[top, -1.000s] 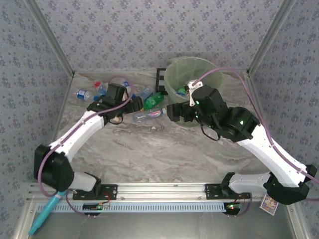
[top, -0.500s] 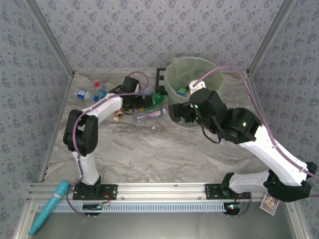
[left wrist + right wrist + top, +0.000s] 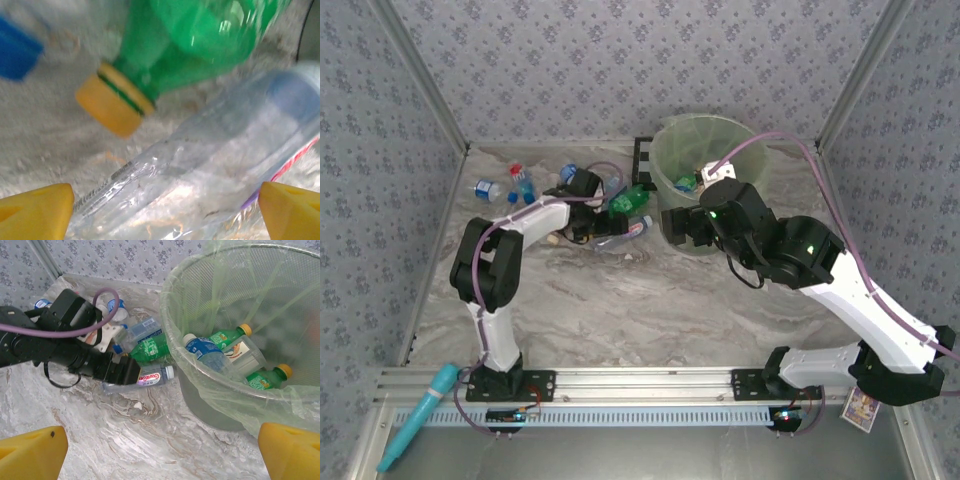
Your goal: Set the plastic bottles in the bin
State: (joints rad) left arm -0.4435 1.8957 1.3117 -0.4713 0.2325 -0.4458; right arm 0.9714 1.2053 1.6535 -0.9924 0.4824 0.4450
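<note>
A clear bottle (image 3: 200,170) with a red-and-white label lies on the marble between the yellow fingertips (image 3: 35,210) of my left gripper (image 3: 165,210), which is open astride it. Just beyond it lies a green bottle (image 3: 200,40) with a yellow cap. From above, my left gripper (image 3: 598,232) is low over that clear bottle (image 3: 625,230), left of the bin (image 3: 670,150). Two more bottles (image 3: 485,188) lie at the far left. My right gripper (image 3: 160,455) hangs open with nothing in it beside the bin (image 3: 172,310), which holds several bottles (image 3: 207,350).
A small black-and-white checkered board lies by the bin's left side. A white scrap (image 3: 135,405) lies on the marble in front of the clear bottle. A teal tool (image 3: 415,430) rests on the front rail at the left. Walls close in behind and at the sides.
My left gripper has moved right and down onto the clear bottle. The right arm has hardly shifted.
</note>
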